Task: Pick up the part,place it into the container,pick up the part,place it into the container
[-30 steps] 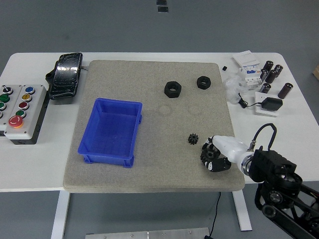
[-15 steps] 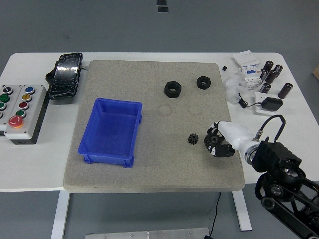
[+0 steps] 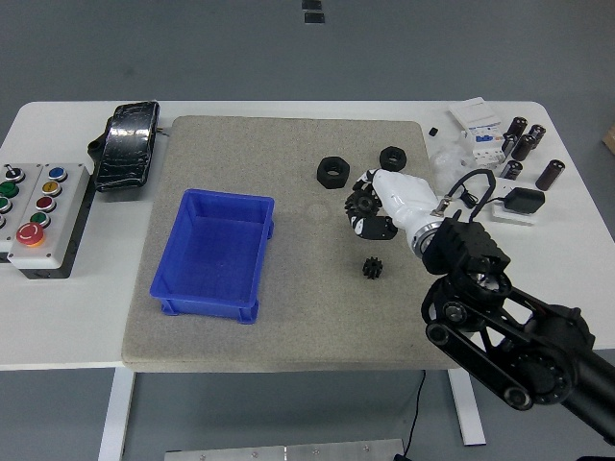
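Three black parts lie on the grey mat (image 3: 288,317): a large nut (image 3: 332,172), a smaller nut (image 3: 392,157) and a small gear (image 3: 373,267). The blue container (image 3: 213,253) stands on the mat's left half with nothing in it. My right hand (image 3: 365,211) hangs over the mat between the large nut and the gear, a little below and right of the nut. Its fingers are curled round another black gear, which shows between them. The left arm is out of view.
A black pedal (image 3: 127,146) and a button box (image 3: 34,216) sit at the left of the table. At the right are white boxes (image 3: 480,130), dark cylinders (image 3: 527,139) and a black adapter (image 3: 524,201) with a cable.
My right arm has swung from the mat's front right corner up and left, past the gear, towards the large nut. The parts on the mat and the container have not moved.
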Action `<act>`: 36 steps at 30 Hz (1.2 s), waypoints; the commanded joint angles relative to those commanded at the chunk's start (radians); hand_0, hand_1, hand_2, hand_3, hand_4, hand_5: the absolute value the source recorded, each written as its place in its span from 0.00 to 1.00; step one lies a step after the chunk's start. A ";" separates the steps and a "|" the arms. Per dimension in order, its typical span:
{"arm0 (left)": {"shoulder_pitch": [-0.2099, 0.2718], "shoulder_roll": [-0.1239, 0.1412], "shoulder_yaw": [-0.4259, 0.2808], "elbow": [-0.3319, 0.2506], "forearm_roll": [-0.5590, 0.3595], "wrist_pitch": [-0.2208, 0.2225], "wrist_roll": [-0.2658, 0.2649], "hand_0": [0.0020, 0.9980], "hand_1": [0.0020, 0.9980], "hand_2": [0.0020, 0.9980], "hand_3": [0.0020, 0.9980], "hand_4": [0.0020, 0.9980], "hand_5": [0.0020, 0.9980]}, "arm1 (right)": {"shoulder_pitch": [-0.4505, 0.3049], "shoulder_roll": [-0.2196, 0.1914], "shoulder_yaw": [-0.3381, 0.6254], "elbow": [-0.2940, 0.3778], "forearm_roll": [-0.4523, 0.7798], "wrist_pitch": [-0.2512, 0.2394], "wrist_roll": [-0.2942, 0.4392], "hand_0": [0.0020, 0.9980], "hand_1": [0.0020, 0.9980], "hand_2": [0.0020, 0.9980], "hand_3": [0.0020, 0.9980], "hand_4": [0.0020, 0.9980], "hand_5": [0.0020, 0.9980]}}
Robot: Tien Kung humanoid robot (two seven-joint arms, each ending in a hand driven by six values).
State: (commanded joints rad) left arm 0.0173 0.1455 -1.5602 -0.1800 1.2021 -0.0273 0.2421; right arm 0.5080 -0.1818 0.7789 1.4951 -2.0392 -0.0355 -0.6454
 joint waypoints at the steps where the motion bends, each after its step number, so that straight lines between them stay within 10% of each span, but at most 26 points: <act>1: 0.000 0.000 0.000 0.000 0.000 0.000 0.001 0.63 0.58 0.57 0.65 0.63 0.38 | 0.017 0.011 -0.015 -0.007 0.007 -0.014 0.001 0.28 0.54 0.47 0.51 0.44 0.00; 14: -0.001 0.003 0.000 0.000 -0.001 0.003 0.010 0.63 0.58 0.57 0.65 0.63 0.39 | 0.188 0.100 -0.293 -0.122 0.254 -0.244 0.205 0.29 0.54 0.47 0.51 0.43 0.00; 22: -0.005 0.003 0.000 0.000 0.000 0.003 0.012 0.63 0.58 0.57 0.65 0.63 0.39 | 0.235 0.122 -0.434 -0.189 0.267 -0.230 0.228 0.33 0.63 0.61 0.62 0.28 0.08; 23: -0.005 0.003 0.000 0.000 0.000 0.003 0.012 0.63 0.58 0.57 0.65 0.63 0.39 | 0.238 0.124 -0.442 -0.193 0.268 -0.226 0.228 0.35 0.72 0.76 0.74 0.52 0.13; 36: -0.004 0.003 -0.001 0.000 0.004 0.003 0.012 0.63 0.58 0.57 0.65 0.63 0.39 | 0.240 0.128 -0.431 -0.188 0.247 -0.252 0.243 0.36 0.75 0.81 0.82 0.67 0.15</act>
State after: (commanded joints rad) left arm 0.0131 0.1483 -1.5610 -0.1800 1.2058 -0.0243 0.2541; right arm 0.7478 -0.0535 0.3474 1.3073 -1.7923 -0.2875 -0.4029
